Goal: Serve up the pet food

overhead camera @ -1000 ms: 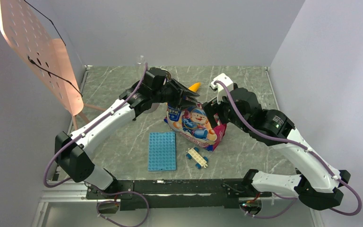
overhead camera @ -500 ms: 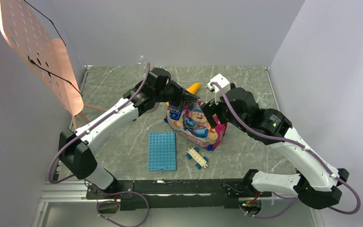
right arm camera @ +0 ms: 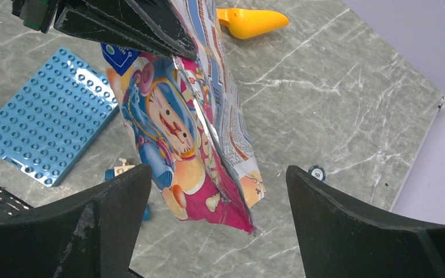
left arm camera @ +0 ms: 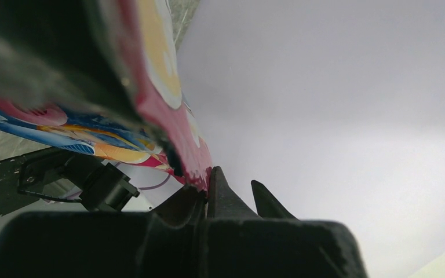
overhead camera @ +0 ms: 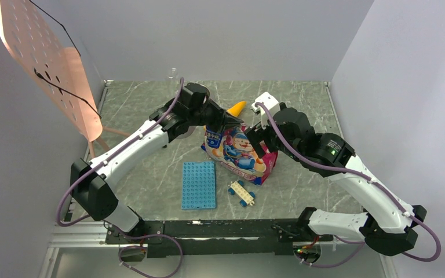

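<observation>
Right wrist view showed the glossy pink-red, white and blue cartoon-printed pet food bag (right arm camera: 191,133) upright, top edge pinched by the left fingers (right arm camera: 139,29), its body between the wide-spread right fingers (right arm camera: 116,214).

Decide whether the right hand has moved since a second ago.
Yes: the right hand has edged left, toward the yellow scoop, in the top view.

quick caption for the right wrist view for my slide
Open right gripper straddles the glossy pink cartoon-printed pet food bag, its top edge pinched by the shut left gripper, over grey marble-patterned table
</observation>
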`<state>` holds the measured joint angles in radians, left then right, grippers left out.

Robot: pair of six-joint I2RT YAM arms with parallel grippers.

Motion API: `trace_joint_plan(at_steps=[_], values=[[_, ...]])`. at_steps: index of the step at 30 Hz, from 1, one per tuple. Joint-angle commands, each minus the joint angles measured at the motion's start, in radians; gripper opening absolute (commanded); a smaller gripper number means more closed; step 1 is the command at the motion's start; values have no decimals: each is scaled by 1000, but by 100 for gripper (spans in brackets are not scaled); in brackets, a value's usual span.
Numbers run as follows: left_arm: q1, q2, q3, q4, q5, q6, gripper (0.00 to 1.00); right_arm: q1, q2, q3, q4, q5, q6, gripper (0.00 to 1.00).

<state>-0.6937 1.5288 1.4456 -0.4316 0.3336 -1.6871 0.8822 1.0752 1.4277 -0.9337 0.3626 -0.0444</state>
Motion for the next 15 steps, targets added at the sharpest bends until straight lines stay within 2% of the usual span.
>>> trace_joint_plan(at_steps=[1,6,11,15], values=[[5,-45,-33,80,-3,-25,1,-2,-20,8,31,23,3,90],[5,-23,-12,63,39,-23,27,-2,-41,-4,21,28,8,90],[5,-31,-5,58,49,-21,42,-1,-54,0,-2,50,3,90],[7,-43,-9,40,64,-18,48,-2,-63,24,-14,51,14,90]])
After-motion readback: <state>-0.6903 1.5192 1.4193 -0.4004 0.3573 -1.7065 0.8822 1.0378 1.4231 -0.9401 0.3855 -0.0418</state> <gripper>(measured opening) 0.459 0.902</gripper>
